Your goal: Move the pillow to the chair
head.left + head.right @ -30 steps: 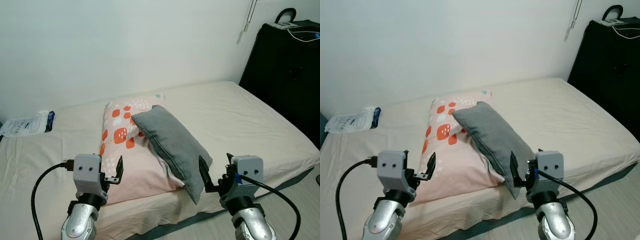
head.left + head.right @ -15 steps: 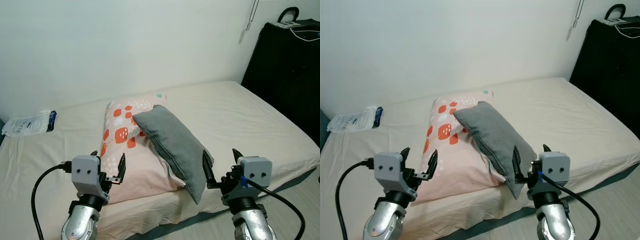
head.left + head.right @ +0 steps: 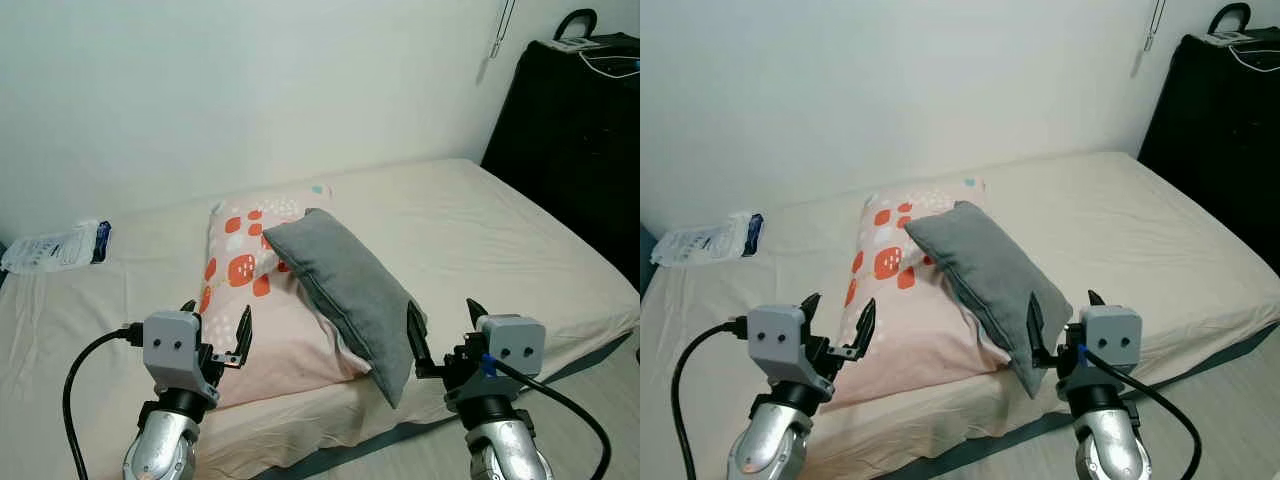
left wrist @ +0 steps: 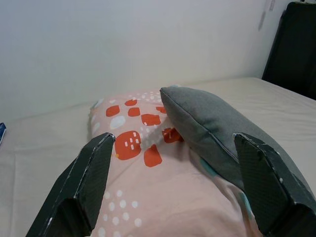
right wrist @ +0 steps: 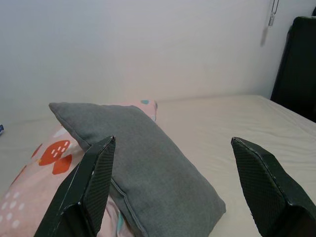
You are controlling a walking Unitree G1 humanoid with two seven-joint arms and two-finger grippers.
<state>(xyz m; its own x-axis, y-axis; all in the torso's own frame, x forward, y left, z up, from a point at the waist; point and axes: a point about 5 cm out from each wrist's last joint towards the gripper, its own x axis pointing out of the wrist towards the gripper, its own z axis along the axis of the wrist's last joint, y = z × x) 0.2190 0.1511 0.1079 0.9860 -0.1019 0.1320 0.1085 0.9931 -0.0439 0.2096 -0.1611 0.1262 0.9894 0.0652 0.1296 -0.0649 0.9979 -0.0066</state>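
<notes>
On the bed (image 3: 500, 240), a grey pillow (image 3: 345, 290) lies slanted across a pink pillow (image 3: 255, 300) printed with orange-red patches, its lower corner hanging past the mattress edge. The left gripper (image 3: 215, 340) is raised before the pink pillow and the right gripper (image 3: 440, 335) just beside the grey one's overhanging corner; both have their fingers spread wide and hold nothing. The likely trouble: the two pillows touch, so a grasp on one could drag the other along or tip the grey one off the edge (which pillow is meant is unclear, and no chair is in sight). A white packet (image 3: 55, 248) near the wall carries print too small to read.
</notes>
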